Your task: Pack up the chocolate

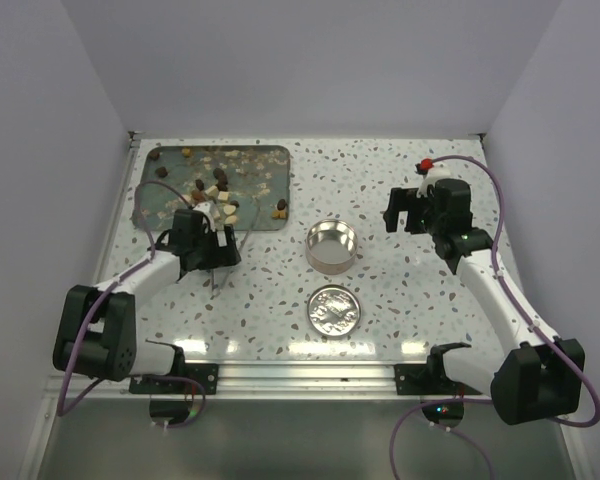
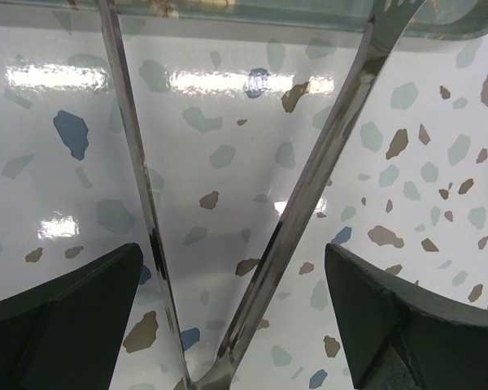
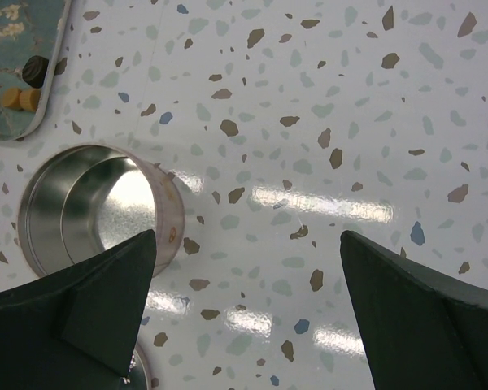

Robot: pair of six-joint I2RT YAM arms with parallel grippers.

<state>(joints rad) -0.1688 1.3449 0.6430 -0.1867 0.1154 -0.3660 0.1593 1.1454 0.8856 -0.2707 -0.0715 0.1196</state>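
Beside tray [image 1: 158, 200], L tool [image 2: 236, 288] wide open astride tongs [image 2: 309, 191]; R tool [image 3: 252, 280] wide open, empty.

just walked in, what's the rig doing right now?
It's packing chocolate, and nothing is packed yet. The left gripper is open low over the table, with metal tongs lying between its fingers, not gripped. The chocolate sits on the tray at the back left. The round tin in the middle looks empty, and its lid lies on the table nearer the arms. The right gripper is open beside the tin, holding nothing.
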